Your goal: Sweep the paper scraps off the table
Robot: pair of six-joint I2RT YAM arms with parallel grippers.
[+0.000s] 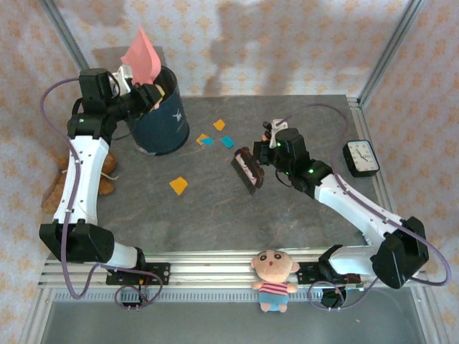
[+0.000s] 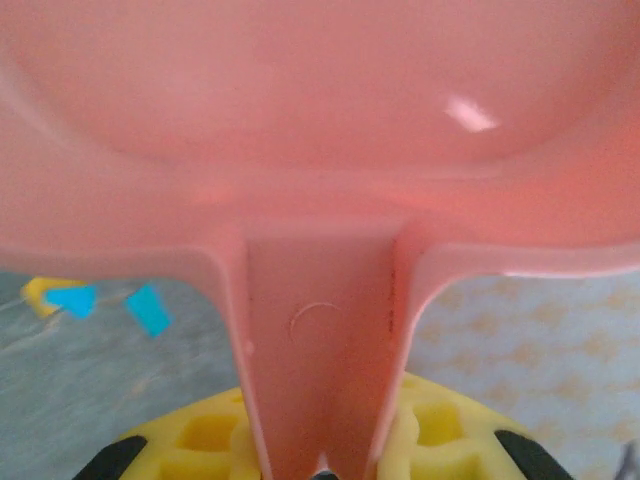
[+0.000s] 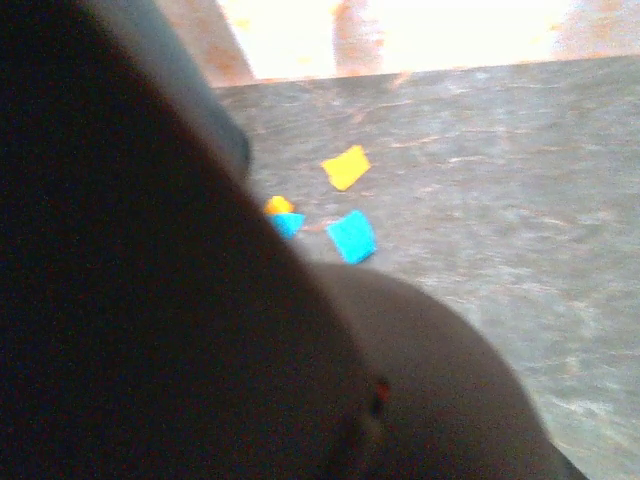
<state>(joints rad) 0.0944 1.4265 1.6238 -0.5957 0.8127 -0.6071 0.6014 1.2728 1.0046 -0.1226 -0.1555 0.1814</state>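
The table (image 1: 301,215) is a dark grey slab with the paper scraps (image 1: 215,137) scattered over its middle. Four of them, yellow, orange and two blue, lie in a loose cluster just left of and a little beyond the right gripper (image 1: 264,152). A fifth, orange-yellow scrap (image 1: 178,185) lies apart, nearer and further left.

At the far left corner stands a dark blue bin (image 1: 161,118). Above it the left gripper (image 1: 147,94) holds a pink dustpan (image 1: 143,57) tipped up over the bin's mouth, well apart from every scrap.

The right gripper is clamped on a dark brush (image 1: 247,170), whose head sits low by the table, near the cluster's right side.

The left wrist view shows the grip up close. The dustpan (image 2: 320,100) handle runs down between the yellow fingers (image 2: 440,425), which press against both sides of it. Past the pan's rim lie two blue scraps (image 2: 148,309) and a yellow one on the table (image 2: 100,390).

The right wrist view is blurred, with a dark mass across its left where the fingers cannot be made out. Beyond it on the table (image 3: 520,200) lie a yellow scrap (image 3: 346,167), a large blue one (image 3: 352,237), and a small orange and a small blue one touching.
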